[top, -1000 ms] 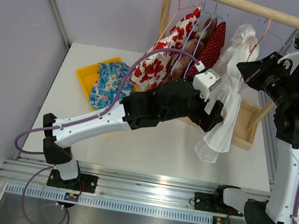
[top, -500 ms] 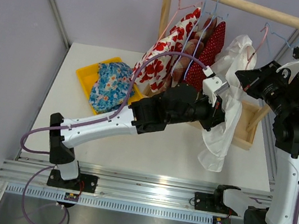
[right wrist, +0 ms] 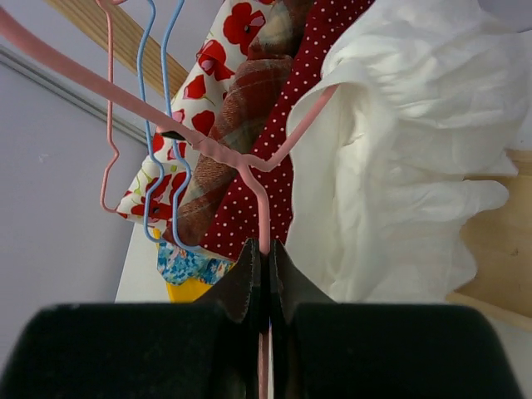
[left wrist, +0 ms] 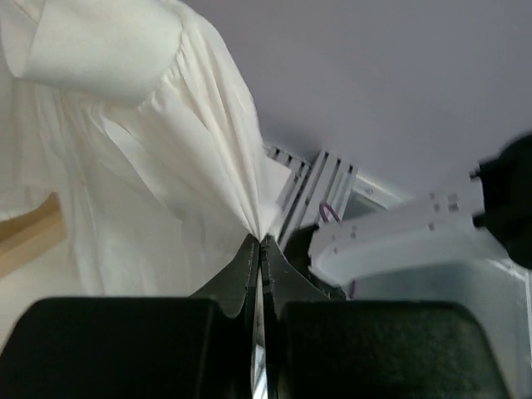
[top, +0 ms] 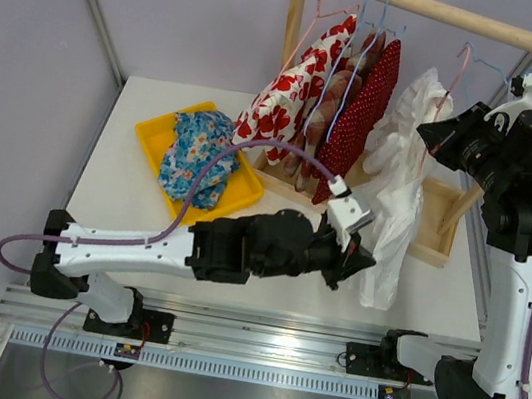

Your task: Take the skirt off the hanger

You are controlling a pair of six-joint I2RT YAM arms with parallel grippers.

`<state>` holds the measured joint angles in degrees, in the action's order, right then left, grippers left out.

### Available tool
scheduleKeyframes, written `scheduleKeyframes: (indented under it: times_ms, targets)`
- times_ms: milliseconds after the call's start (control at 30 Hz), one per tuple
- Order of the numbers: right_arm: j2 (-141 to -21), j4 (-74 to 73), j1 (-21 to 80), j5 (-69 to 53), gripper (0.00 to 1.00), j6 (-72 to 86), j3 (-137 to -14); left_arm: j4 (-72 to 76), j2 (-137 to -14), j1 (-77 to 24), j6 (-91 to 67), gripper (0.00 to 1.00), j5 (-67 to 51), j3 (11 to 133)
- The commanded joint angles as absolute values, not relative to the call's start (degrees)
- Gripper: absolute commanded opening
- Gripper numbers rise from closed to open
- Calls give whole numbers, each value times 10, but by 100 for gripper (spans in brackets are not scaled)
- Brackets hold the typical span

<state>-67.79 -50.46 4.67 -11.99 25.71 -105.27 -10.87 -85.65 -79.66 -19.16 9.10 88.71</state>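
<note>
The white skirt (top: 399, 170) hangs from a pink hanger (top: 454, 80) at the right end of the rack. My right gripper (top: 436, 135) is shut on the pink hanger's (right wrist: 264, 212) wire just below its neck, and the white skirt (right wrist: 399, 158) is bunched to the left of it. My left gripper (top: 362, 258) is shut on a fold of the skirt's lower part, and the cloth is drawn taut towards the table's near edge. In the left wrist view the white skirt (left wrist: 158, 166) gathers to a point at the closed left gripper (left wrist: 260, 243).
A wooden rack (top: 427, 11) carries a red-poppy garment (top: 286, 102), a plaid one and a red polka-dot one (top: 365, 99) on blue and pink hangers. Its wooden base (top: 436, 226) lies under the skirt. A yellow tray (top: 153, 131) at the left holds a blue floral garment (top: 195, 153).
My left gripper closed on the skirt and pulled back towards the near edge, stretching the cloth downward. The right gripper kept its hold on the hanger and shifted slightly.
</note>
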Motion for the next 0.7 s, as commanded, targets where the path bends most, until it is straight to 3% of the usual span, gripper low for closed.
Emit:
scheduleKeyframes:
  times_ms: [0,167,400,667]
  targets:
    - [-691,-418,47,-66,0,236,-1095,-130,-798,-862,-200,0,148,831]
    - [-705,-408,46,-42,0,235,-1103,-160,-775,-907,-221,0,202,755]
    - [-703,-412,47,-34,0,239,-1097,-171,-813,-921,-232,0,218,745]
    - [-644,-486,47,-112,0,281,-1049,-256,-955,-837,-198,0,287,947]
